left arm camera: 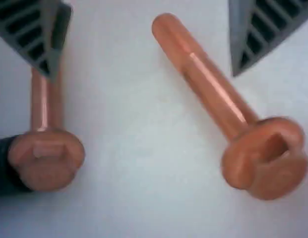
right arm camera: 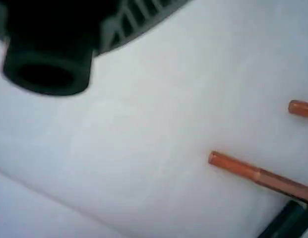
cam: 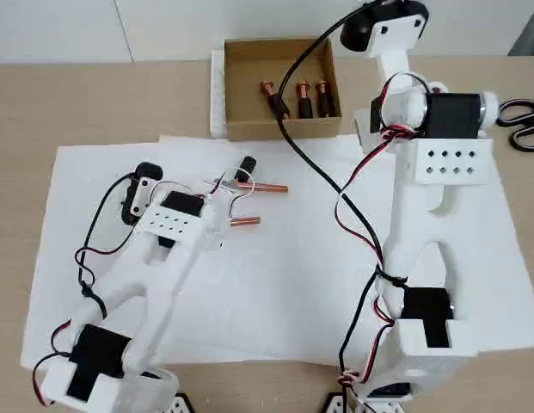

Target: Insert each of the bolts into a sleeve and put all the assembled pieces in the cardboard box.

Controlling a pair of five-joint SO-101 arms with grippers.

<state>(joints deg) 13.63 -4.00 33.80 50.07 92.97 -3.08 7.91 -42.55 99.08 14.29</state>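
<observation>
Left claw (left arm camera: 144, 69): spread wide open and gripping nothing, low over the white paper (cam: 275, 284), toward 9 o'clock from the sheet's centre.
Near bolt (cam: 245, 221): copper, lying flat on the paper between the claw's tips.
Far bolt (cam: 262, 187): copper, flat on the paper, its shaft under one tip.
Loose sleeve (cam: 247, 163): black, just beside the far bolt's head, at its 12 o'clock.
Right claw (right arm camera: 94, 34): raised above the paper, gripping a held sleeve (right arm camera: 47, 64), which is black.
Cardboard box (cam: 236, 52): at 12 o'clock on the tabletop (cam: 77, 103), with three assembled pieces (cam: 303, 96) side by side inside.
Scissors (cam: 520, 120): at 2 o'clock on the tabletop.
</observation>
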